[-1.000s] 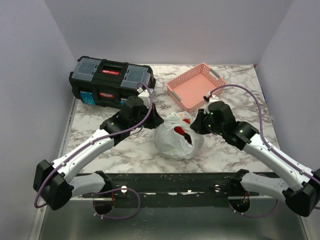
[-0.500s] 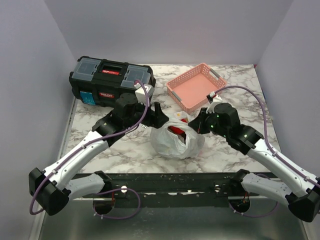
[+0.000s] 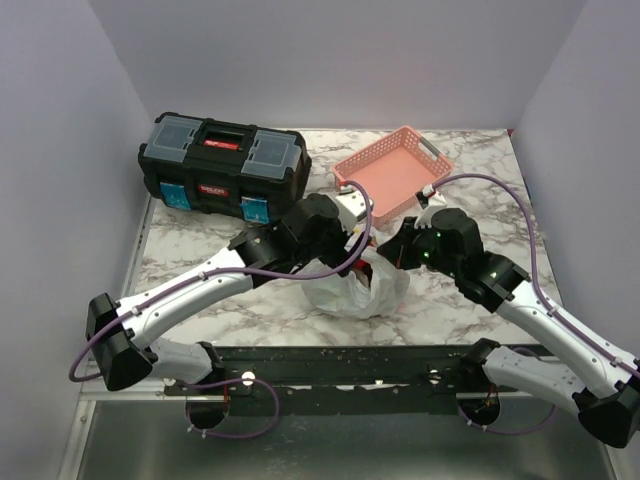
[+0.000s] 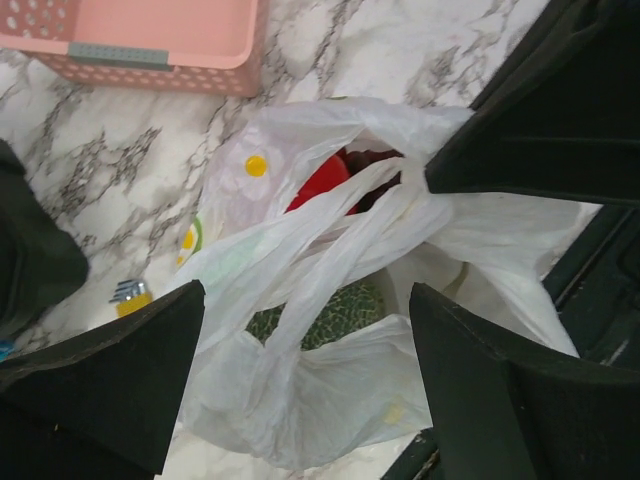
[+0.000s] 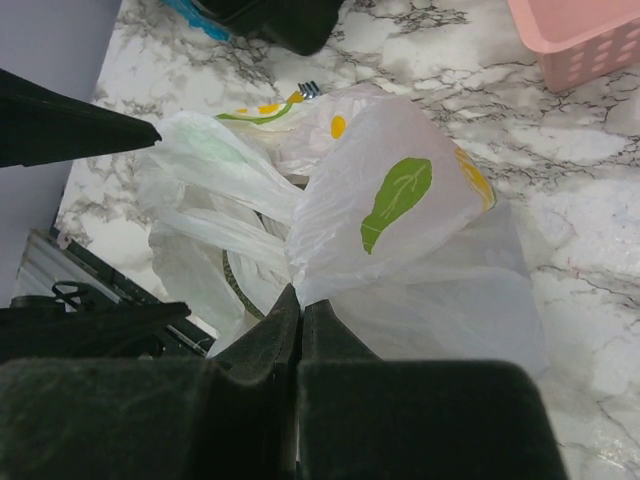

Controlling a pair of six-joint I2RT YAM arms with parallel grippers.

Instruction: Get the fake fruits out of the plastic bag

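The plastic bag (image 3: 345, 292) lies crumpled mid-table, mouth up. In the left wrist view its twisted handles cross the opening of the bag (image 4: 330, 400); under them show the green melon (image 4: 340, 315), the red apple (image 4: 320, 185) and a dark red bit, perhaps the grapes (image 4: 368, 160). My left gripper (image 3: 350, 250) hovers over that mouth, open (image 4: 305, 300), with nothing between its fingers. My right gripper (image 3: 397, 250) is at the bag's right side, shut (image 5: 300, 297) on a pinch of the bag's rim (image 5: 400, 230). A sliver of melon (image 5: 235, 285) shows there.
A pink slotted basket (image 3: 390, 172) stands behind the bag to the right. A black toolbox (image 3: 222, 165) sits at the back left. A small yellow item (image 4: 130, 297) lies on the marble beside the bag. Walls close in on three sides.
The left arm swung right from beside the bag to over its mouth, and its jaws opened wide. The right gripper closed on the bag's rim.
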